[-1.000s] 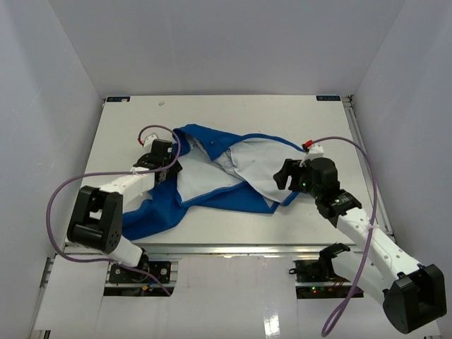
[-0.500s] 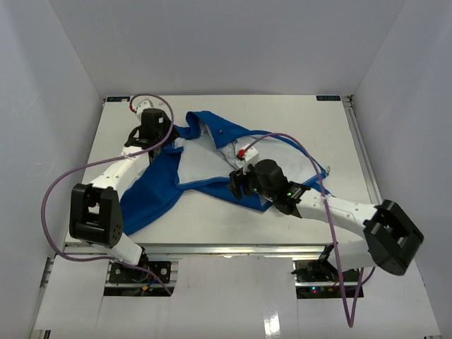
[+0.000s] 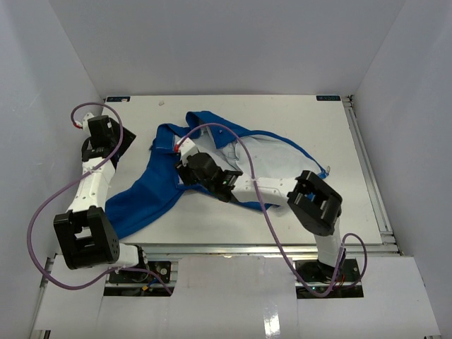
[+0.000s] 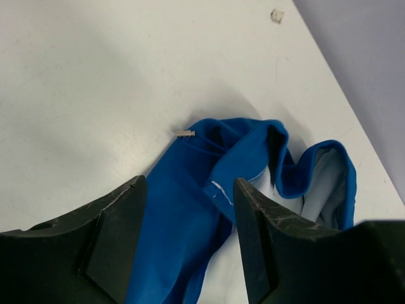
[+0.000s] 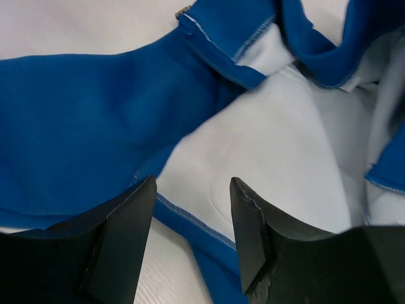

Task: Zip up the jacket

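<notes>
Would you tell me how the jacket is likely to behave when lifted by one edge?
Likely floppy: the jacket lies crumpled in soft folds, so it should drape from a pinch. Probably light, as the fabric looks thin. Pushed, it would likely bunch rather than slide whole.

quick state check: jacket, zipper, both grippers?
jacket: unzipped, lying rumpled, pale inside showing.
zipper: open, its metal end free at the jacket's edge, not gripped.
left gripper: open, empty, above the jacket's edge.
right gripper: open, empty, over the jacket's pale inside.
</notes>
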Motion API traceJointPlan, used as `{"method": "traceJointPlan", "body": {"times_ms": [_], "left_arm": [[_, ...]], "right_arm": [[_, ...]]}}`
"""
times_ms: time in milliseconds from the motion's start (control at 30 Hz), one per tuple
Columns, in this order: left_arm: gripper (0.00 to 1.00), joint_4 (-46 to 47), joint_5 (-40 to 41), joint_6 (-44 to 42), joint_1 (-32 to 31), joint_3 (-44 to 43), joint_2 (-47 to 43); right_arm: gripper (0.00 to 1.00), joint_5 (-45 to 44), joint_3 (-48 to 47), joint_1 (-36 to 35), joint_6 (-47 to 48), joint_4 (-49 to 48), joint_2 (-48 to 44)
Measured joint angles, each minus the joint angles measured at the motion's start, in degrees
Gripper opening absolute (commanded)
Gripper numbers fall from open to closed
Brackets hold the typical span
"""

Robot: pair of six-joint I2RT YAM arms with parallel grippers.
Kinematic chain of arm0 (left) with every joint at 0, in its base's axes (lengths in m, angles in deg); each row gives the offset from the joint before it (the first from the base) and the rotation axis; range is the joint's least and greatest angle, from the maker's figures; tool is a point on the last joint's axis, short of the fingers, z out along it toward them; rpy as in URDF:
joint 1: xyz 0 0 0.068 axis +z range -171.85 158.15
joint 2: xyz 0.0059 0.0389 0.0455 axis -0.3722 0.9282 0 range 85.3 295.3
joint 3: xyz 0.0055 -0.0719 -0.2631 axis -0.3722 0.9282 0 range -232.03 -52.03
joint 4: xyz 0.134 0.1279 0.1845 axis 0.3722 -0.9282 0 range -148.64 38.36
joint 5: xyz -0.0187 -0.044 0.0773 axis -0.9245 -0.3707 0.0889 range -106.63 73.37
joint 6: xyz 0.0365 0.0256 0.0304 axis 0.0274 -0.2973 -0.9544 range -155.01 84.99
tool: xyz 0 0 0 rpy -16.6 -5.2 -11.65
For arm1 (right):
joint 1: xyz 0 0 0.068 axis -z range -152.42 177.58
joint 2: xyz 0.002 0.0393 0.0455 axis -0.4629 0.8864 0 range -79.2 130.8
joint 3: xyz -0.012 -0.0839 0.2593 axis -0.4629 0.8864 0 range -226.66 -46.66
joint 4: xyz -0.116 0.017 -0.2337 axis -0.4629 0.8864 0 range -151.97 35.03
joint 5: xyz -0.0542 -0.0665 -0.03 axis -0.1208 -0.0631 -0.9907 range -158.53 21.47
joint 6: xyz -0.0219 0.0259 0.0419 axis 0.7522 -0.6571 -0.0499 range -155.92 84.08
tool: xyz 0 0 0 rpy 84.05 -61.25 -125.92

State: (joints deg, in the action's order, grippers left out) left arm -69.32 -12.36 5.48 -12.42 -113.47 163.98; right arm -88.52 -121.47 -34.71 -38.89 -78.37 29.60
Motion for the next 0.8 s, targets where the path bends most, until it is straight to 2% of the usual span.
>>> {"method": "traceJointPlan", "body": {"times_ms": [300,567,800], "left_arm": [[0.67,0.16,-5.83,-0.42,1.23,0.73,1.13],[0.66,1.01,-7.83,-0.44,1.29,1.76,4.74],[0.66,1.85,-8.31,-0.66,1.29,2.60,4.80]], "right_arm": [[0.56,-5.63,-17.23,-1.92,-0.75,6.55,15.85],[0.56,-7.49,-20.13,-1.92,-1.81,11.06,20.84],[0.56,-8.50,-21.09,-2.60,-2.26,12.00,21.56]]}}
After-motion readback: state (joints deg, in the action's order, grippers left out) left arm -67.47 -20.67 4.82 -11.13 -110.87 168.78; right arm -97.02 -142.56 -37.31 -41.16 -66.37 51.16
